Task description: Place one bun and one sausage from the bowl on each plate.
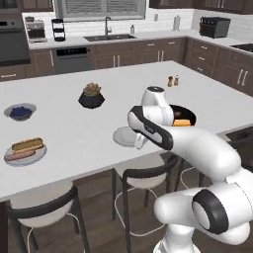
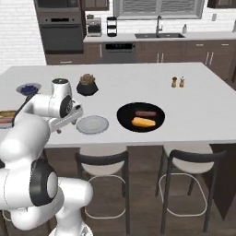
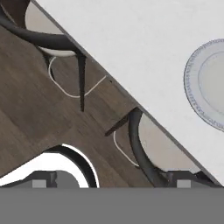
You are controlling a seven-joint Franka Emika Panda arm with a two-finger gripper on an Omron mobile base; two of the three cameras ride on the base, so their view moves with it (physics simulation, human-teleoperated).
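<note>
The black bowl [image 2: 140, 116] sits on the white tabletop [image 2: 193, 110] close to its near edge, right of the middle. Inside lie one bun [image 2: 143, 122] and one sausage [image 2: 146, 113], side by side, both with their long axes running roughly along the near edge; the sausage is on the far side of the bun. Just left of the bowl, apart from it, is an empty grey plate [image 2: 92, 124] at the near edge. A second plate [image 1: 24, 153] near the tabletop's left end already carries a bun and a sausage. The end effector [image 2: 69, 120] hangs over the near edge just left of the empty plate; I cannot tell whether its fingers are spread or closed. Farther back stand a succulent pot [image 2: 87, 86], a small bowl of blueberries [image 2: 28, 88] and two shakers [image 2: 178, 82]. Dark stools [image 2: 103, 161] stand under the near edge on a dark wood floor [image 3: 39, 127]; brown cabinets [image 2: 175, 55] and a sink [image 2: 159, 35] line the back wall.
</note>
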